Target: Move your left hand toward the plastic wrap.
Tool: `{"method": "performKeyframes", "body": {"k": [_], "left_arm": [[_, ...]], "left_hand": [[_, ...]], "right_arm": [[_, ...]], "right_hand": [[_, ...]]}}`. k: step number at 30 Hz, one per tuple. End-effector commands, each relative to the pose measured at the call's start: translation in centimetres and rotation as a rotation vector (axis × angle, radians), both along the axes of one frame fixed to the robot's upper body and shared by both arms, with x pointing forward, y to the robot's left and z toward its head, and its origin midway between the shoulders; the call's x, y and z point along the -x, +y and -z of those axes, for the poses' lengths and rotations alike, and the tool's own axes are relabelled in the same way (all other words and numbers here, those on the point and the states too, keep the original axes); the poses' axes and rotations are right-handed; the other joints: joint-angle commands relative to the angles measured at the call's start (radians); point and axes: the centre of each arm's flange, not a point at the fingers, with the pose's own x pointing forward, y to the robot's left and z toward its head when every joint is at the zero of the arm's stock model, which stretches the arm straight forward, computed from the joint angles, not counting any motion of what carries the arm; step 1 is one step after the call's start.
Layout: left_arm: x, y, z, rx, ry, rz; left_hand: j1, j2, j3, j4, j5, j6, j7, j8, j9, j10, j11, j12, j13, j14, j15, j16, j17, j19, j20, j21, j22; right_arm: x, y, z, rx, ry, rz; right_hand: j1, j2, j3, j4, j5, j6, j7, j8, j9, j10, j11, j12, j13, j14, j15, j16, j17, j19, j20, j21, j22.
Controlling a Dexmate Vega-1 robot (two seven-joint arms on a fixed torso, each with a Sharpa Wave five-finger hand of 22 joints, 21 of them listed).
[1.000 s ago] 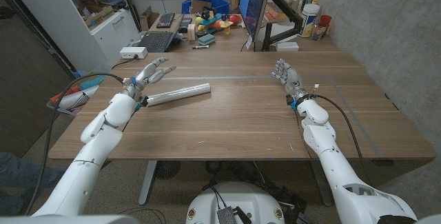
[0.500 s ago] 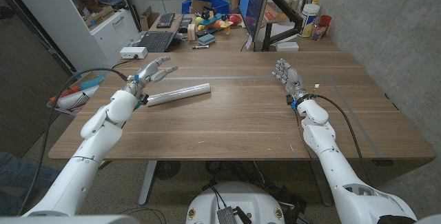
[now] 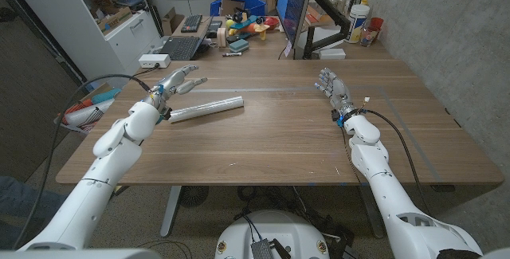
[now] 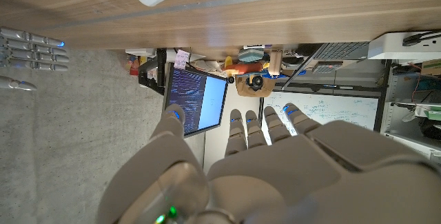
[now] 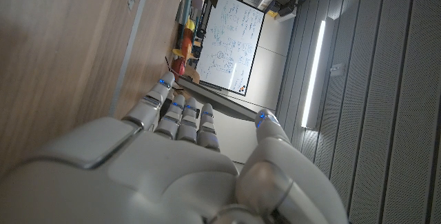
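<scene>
One roll of plastic wrap [image 3: 206, 107] lies on the table's [image 3: 263, 143] left half, angled. Left hand [image 3: 174, 82] hovers just beyond its near end, fingers spread, holding nothing. Right hand [image 3: 334, 88], well apart, stands open and empty.

The plastic wrap [image 3: 205, 108] just beside the left hand [image 3: 174, 81] is a pale, whitish roll. Both hands — the right hand [image 3: 334, 88] too — are silvery grey with small blue marks at the fingertips [image 4: 172, 114]. Under them the table [image 3: 271, 143] is mid-brown wood with darker grain.
</scene>
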Motion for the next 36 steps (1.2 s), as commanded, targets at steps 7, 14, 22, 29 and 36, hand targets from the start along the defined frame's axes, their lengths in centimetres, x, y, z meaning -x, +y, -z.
{"method": "performKeyframes", "body": {"k": [7,14,22,29,36], "left_arm": [[-0.4,-0.6,-0.8,-0.099,0.019,-0.046],[-0.8,-0.9,-1.0,-0.141,0.044,-0.060],[-1.4,-1.6,-1.0,-0.177,0.074,-0.078],[-1.6,-2.0,-0.8,-0.195,0.086,-0.094],[-1.8,-2.2,-0.6,-0.183,0.072,-0.106]], "left_hand": [[0.016,-0.001,0.005,-0.007,-0.006,0.019,-0.006,0.003,0.002,0.016,-0.011,0.005,0.003,0.020,-0.003,0.005,0.004,0.008,0.004,0.003,0.005],[0.022,-0.003,0.006,-0.008,-0.008,0.019,-0.008,0.000,0.002,0.025,-0.012,0.007,0.003,0.026,-0.003,0.006,0.004,0.012,0.005,0.004,0.005],[0.026,-0.005,0.007,-0.009,-0.010,0.019,-0.006,-0.001,0.002,0.029,-0.016,0.007,0.003,0.035,0.000,0.008,0.004,0.016,0.015,0.005,0.005],[0.032,-0.008,0.007,-0.010,-0.012,0.018,-0.001,-0.004,0.002,0.034,-0.018,0.007,0.003,0.045,0.011,0.008,0.004,0.026,0.029,0.007,0.006],[0.037,-0.009,0.008,-0.010,-0.014,0.019,0.001,-0.005,0.003,0.042,-0.015,0.008,0.004,0.037,0.009,0.003,0.005,0.033,0.037,0.009,0.006]], "right_arm": [[0.1,-0.1,0.2,-0.006,0.001,0.005],[0.2,-0.2,0.3,-0.007,0.002,0.008],[0.1,-0.4,0.3,-0.007,0.002,0.015],[0.2,-0.3,-0.2,-0.003,-0.007,0.015],[0.4,-0.4,-0.5,0.001,-0.014,0.019]], "right_hand": [[0.004,0.003,-0.005,0.001,0.001,0.004,0.000,0.002,0.004,0.006,-0.004,-0.002,0.002,0.003,0.003,-0.003,0.003,0.001,-0.002,0.003,0.003],[0.003,0.003,-0.005,0.000,0.001,0.005,0.002,0.002,0.004,0.007,-0.005,-0.003,0.002,0.003,0.003,-0.003,0.002,0.000,-0.001,0.002,0.003],[0.003,0.003,-0.005,0.000,0.001,0.007,0.002,0.003,0.004,0.010,-0.005,-0.002,0.002,0.005,0.003,-0.003,0.001,0.000,0.000,0.002,0.003],[0.002,0.003,-0.005,0.000,0.001,0.009,0.003,0.003,0.004,0.010,-0.005,-0.002,0.002,0.006,0.004,-0.004,0.001,0.000,0.000,0.001,0.003],[0.001,0.003,-0.005,-0.001,0.002,0.010,0.004,0.003,0.004,0.012,-0.004,-0.002,0.002,0.006,0.005,-0.004,0.000,0.000,0.001,0.001,0.003]]}}
